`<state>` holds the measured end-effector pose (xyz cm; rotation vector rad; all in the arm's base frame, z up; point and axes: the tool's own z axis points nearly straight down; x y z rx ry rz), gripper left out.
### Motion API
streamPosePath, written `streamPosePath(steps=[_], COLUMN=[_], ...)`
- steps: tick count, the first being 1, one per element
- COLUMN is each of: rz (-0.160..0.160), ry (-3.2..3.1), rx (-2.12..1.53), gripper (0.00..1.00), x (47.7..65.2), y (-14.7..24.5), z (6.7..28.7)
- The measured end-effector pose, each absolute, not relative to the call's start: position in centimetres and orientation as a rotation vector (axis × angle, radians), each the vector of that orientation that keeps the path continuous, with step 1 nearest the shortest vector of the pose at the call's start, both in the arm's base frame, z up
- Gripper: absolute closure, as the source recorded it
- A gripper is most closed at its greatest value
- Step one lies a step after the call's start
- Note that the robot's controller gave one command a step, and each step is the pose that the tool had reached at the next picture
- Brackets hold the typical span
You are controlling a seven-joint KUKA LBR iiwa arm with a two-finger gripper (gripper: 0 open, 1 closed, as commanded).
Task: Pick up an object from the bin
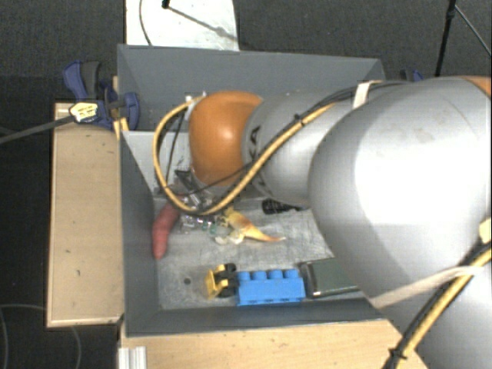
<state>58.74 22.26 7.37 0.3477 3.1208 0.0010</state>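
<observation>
The arm comes in from the right and lies across the right part of the bin, its thick silver body covering the far right corner and much of the floor. It narrows toward the wrist, where the orange cover sits over the middle-left of the bin, tipped down toward the left wall. A yellow cable loops out from beside the cover, runs under it and passes back along the silver body.

Below the cover the hand points down, low over the left half of the floor, near the left wall. Only dark parts and a little wiring of it can be made out, and whether it is apart, together or clamped on anything I cannot tell.

Nearest to it, a red oblong thing lies along the foot of the left wall, just left of the hand. A yellow curved toy lies just to its right, near the middle of the floor. Along the near edge lie a small yellow and black toy, touching a blue studded brick, and next a dark flat rectangular thing that runs under the arm.
</observation>
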Motion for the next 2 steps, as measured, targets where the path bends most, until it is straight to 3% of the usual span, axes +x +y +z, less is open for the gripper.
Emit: streamPosePath(steps=[1,2], rz=[0.004,0.004], ry=[3.117,3.119], rx=[0.357,0.336], gripper=[1.00,1.00], x=[59.9,58.5], y=[22.4,21.6], z=[7.3,7.2])
